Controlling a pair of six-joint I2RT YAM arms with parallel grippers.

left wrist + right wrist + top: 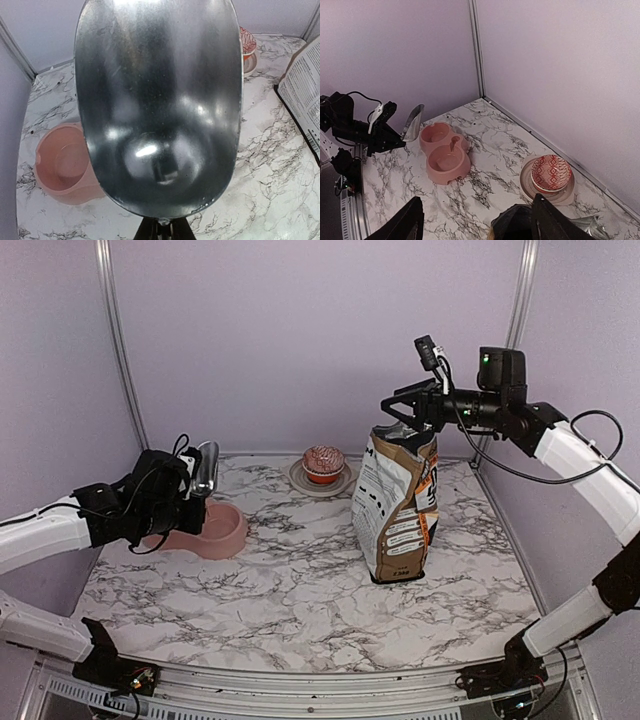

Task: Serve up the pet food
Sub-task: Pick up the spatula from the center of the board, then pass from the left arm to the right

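Note:
No kibble shows in any view. My left gripper (186, 483) is shut on the handle of a metal scoop (206, 468), held tilted above the right part of the pink double bowl (240, 527). The scoop (157, 100) is empty and fills the left wrist view, with the gripper (162, 232) at its base. Both bowl wells (447, 177) look empty. My right gripper (398, 412) is open just above the top of the upright white-and-brown bag (398, 510). In the right wrist view the gripper (477, 227) straddles the bag's dark mouth (512, 222); its inside is hidden.
A red-patterned cupcake-like thing (323, 462) sits on a round beige plate (298, 480) at the back, between bowl and bag. It also shows in the right wrist view (551, 172). Purple walls with metal corner posts close the back and sides.

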